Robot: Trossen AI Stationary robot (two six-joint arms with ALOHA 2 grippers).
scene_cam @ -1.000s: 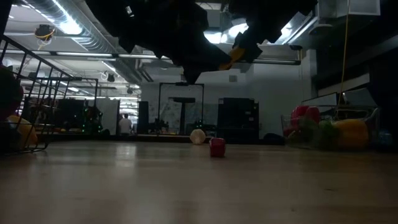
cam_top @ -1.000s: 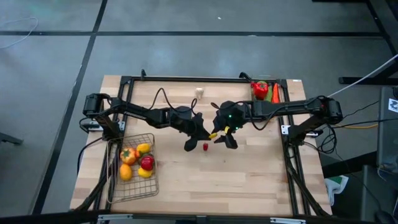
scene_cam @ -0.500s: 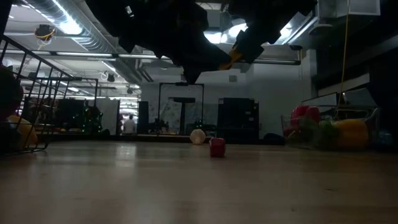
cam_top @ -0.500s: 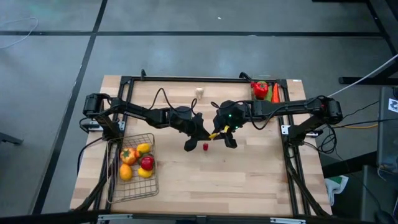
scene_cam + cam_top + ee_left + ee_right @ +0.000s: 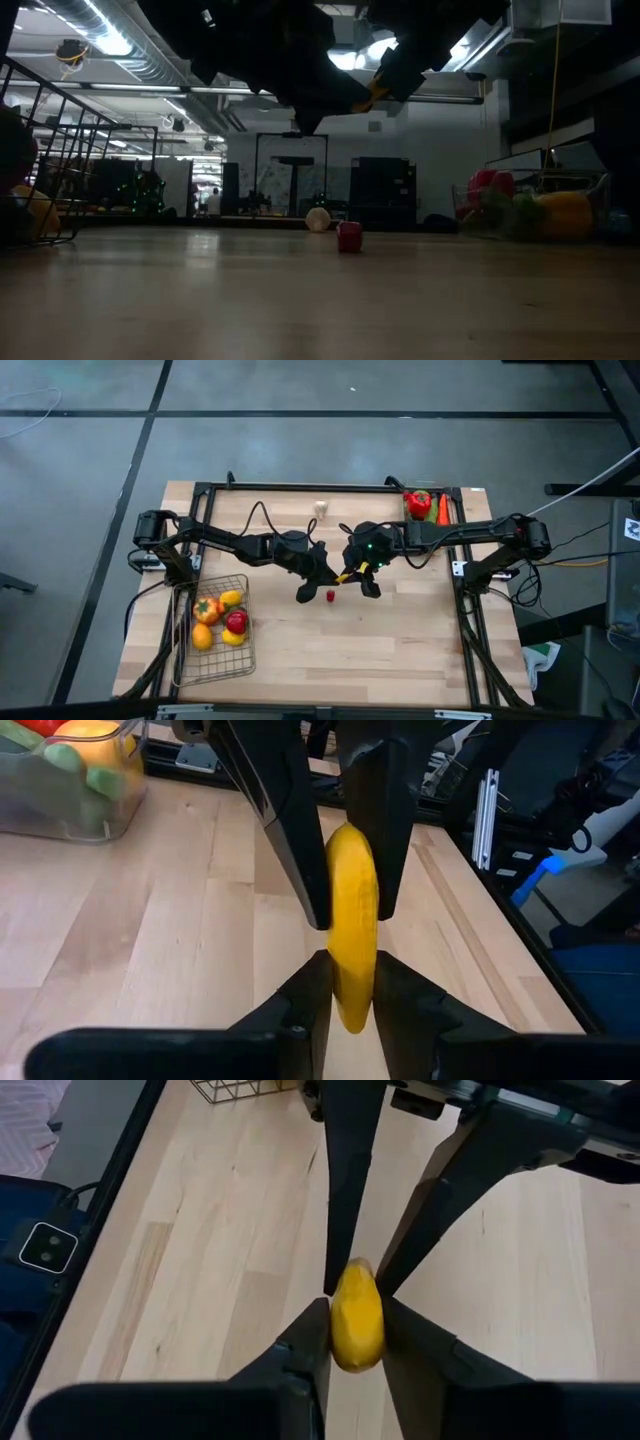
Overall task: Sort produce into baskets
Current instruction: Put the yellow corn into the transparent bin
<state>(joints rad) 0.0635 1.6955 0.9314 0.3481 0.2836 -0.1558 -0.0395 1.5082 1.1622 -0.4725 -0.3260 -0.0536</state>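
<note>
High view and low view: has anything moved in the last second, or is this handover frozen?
The right hand just closed. Both hands, left hand and right hand, are now closed on the yellow piece above mid-table, and the small red piece lies where it did. A person far back in the room also shifted slightly.

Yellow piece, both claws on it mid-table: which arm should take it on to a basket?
Right, probably. Left claw and right claw both grip the yellow piece, but the clear basket, already holding vegetables, sits on the right arm's side.
</note>
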